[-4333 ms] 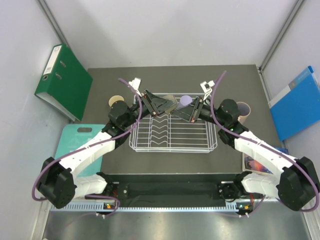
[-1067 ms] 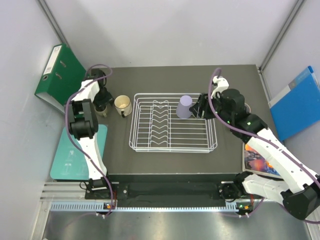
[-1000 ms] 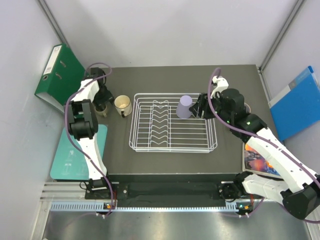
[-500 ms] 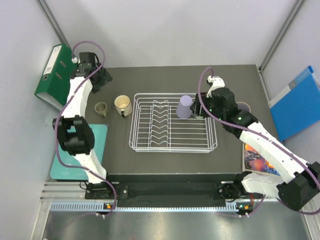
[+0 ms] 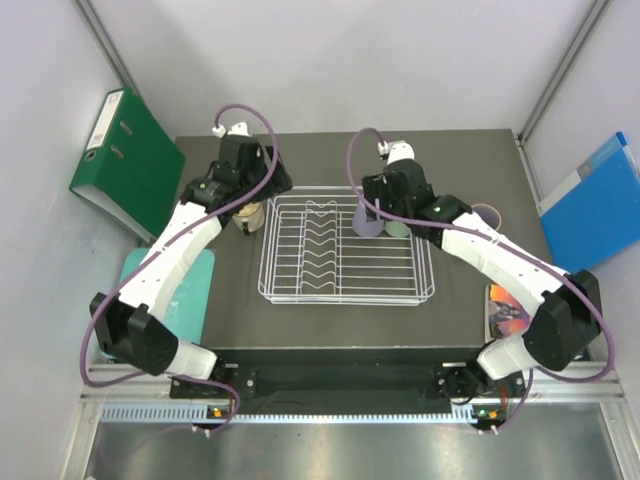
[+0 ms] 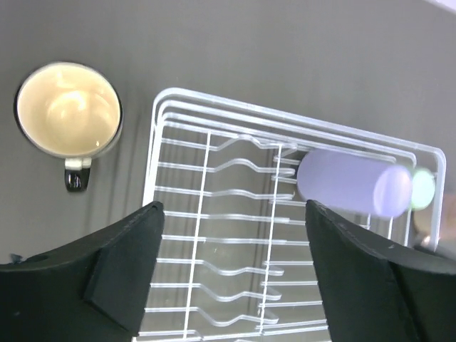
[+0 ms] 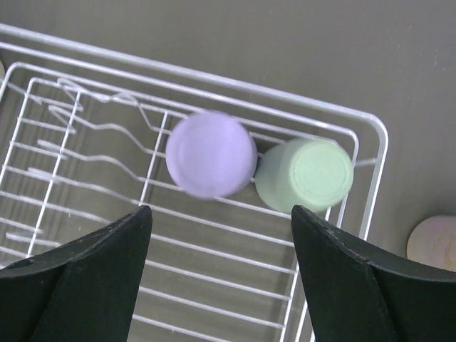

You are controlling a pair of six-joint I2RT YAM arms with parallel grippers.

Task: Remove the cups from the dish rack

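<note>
The white wire dish rack (image 5: 340,297) sits mid-table. Inside its far right corner stand two upside-down cups, a lavender tumbler (image 5: 368,215) (image 7: 211,153) and a mint-green cup (image 5: 398,229) (image 7: 306,173). My right gripper (image 5: 385,205) (image 7: 221,278) hovers open just above them, holding nothing. My left gripper (image 5: 266,192) (image 6: 235,263) hangs open and empty over the rack's far left corner (image 6: 214,100). A cream mug with handle (image 5: 246,214) (image 6: 69,110) stands on the table left of the rack. A purplish cup (image 5: 487,215) (image 7: 434,239) stands to its right.
A green binder (image 5: 125,160) leans at the far left and a blue folder (image 5: 595,205) at the right wall. A teal board (image 5: 165,290) lies near left, a printed booklet (image 5: 505,300) near right.
The left arm left a small mug on the table at far left and swung in over the rack's left corner. The right arm moved left over the tumbler. Both jaws opened wider.
</note>
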